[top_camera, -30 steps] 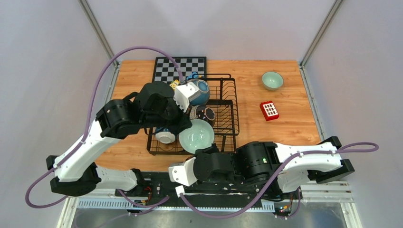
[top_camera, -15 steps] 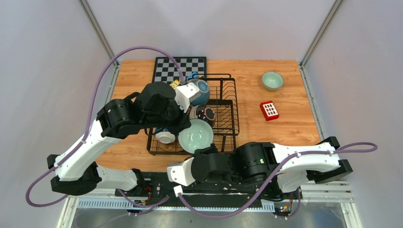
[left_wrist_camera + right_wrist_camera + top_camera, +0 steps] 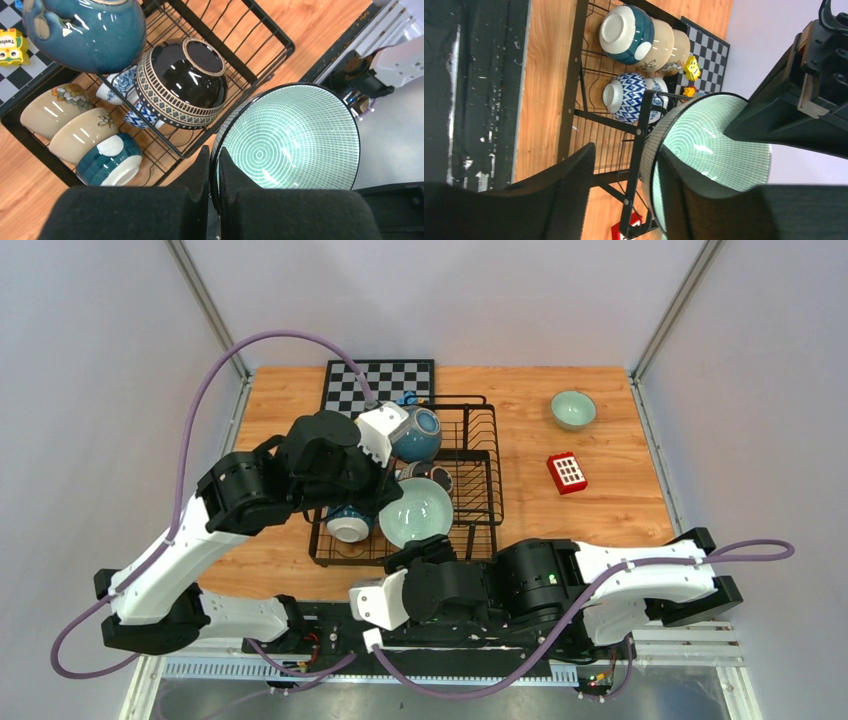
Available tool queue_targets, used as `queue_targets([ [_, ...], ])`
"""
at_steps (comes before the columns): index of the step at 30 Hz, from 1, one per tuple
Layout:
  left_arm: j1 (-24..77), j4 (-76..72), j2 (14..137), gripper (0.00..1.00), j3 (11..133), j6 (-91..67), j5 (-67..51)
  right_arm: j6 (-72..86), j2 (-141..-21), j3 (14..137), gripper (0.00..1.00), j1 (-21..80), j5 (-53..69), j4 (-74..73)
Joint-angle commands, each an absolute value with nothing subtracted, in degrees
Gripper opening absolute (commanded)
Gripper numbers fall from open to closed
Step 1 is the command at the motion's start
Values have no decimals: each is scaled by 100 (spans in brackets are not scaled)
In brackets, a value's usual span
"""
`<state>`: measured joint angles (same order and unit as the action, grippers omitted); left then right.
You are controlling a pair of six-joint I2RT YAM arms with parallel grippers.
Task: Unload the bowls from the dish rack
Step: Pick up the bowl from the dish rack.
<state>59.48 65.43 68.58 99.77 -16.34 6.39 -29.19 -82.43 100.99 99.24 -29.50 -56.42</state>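
A pale mint green bowl [image 3: 415, 512] with a dark rim hangs tilted over the near edge of the black wire dish rack [image 3: 490, 440]. My left gripper [image 3: 214, 152] is shut on the bowl's [image 3: 290, 137] rim. My right gripper [image 3: 626, 150] is open: one finger sits inside the bowl [image 3: 709, 145], the other stands well clear of it outside. Still in the rack are a dark speckled bowl [image 3: 187, 80], a teal blue bowl [image 3: 85, 25], a blue-and-white patterned bowl [image 3: 626, 97], two beige bowls [image 3: 50, 107] and a blue-banded bowl [image 3: 110, 160].
Another mint bowl [image 3: 573, 408] stands on the table at the far right, with a red block [image 3: 567, 472] nearer. A chessboard [image 3: 380, 383] lies behind the rack, and a small yellow toy [image 3: 11, 42] rests on it. The right arm lies along the near table edge.
My right gripper has opened off the mint bowl's rim. The left gripper closed fully on the rim and has carried the bowl slightly up and away from the right arm.
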Motion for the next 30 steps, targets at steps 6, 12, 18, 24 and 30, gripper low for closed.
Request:
queue_targets([
  [6,5946,5816,6575,0,9998,-2048,1457,-2371,-8148,11000,68,10134,-2673,-5689],
  [12,5940,5664,6368,0,9813,-2273,2328,-1762,-7597,11540,71,10121,-3229,-4553],
  [18,5940,5584,6201,0,9624,-2910,3098,534,-7493,12021,67,9036,-4441,-4569],
  [24,5940,5712,6171,0,9468,-3549,3432,2353,-7055,10973,60,7098,-3094,-4632],
  [30,5939,5791,6095,0,9279,-4024,3554,2618,-7203,10855,62,6904,-2771,-4590],
])
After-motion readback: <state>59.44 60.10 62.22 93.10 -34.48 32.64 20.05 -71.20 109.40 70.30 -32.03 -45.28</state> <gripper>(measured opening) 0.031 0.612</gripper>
